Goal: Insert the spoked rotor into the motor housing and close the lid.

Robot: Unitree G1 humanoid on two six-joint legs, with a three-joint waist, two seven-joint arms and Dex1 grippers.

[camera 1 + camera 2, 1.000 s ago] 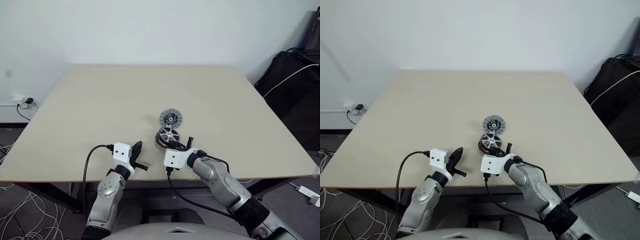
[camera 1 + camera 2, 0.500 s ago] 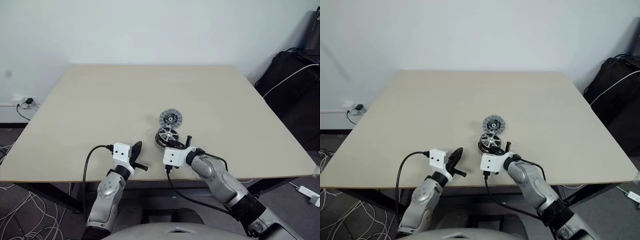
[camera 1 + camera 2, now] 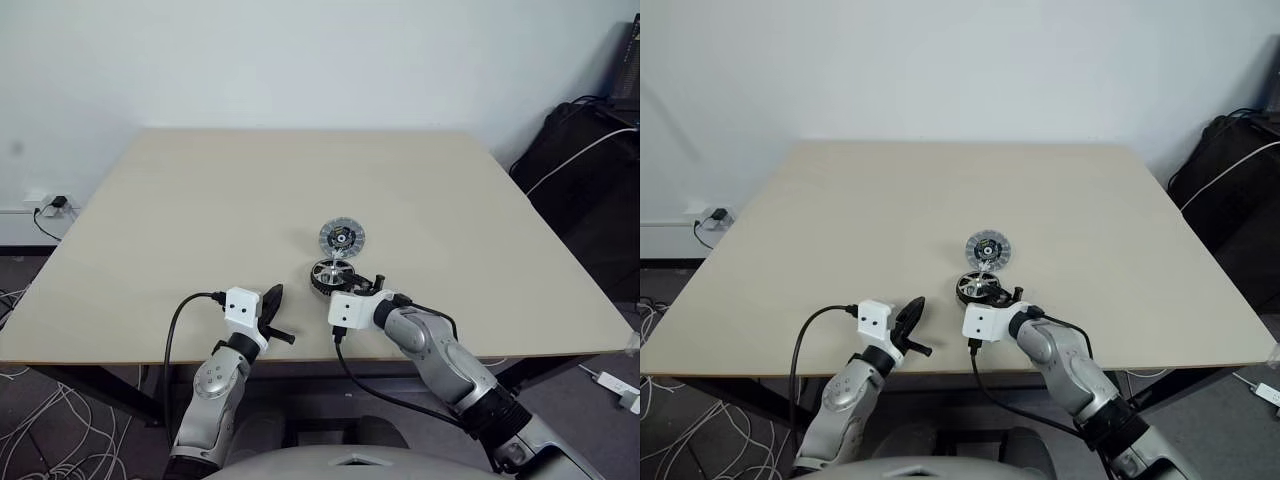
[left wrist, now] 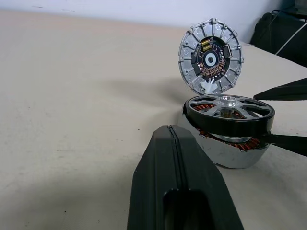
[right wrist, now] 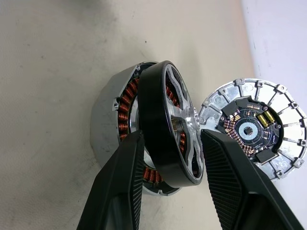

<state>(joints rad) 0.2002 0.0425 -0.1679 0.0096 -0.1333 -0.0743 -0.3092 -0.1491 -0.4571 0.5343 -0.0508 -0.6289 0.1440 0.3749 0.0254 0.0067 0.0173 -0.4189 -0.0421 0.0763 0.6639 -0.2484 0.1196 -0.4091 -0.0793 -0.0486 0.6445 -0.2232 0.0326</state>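
Beige table [image 3: 200,200] lies bare and roomy around the near-edge cluster. Black-rimmed spoked rotor [image 5: 170,127] sits tilted, half-seated in the copper-wound motor housing [image 5: 112,124], between the right gripper [image 5: 168,163]'s parted fingers; ribbed lid [image 3: 341,238] just beyond. Left gripper [image 3: 272,300] closed, empty.

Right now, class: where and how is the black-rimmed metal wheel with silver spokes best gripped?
Grip the spoked wheel by its black outer rim, on opposite edges, coming from the near side, where the open right gripper straddles it. The rim stands proud of the copper-wound housing, and the spokes look thin.
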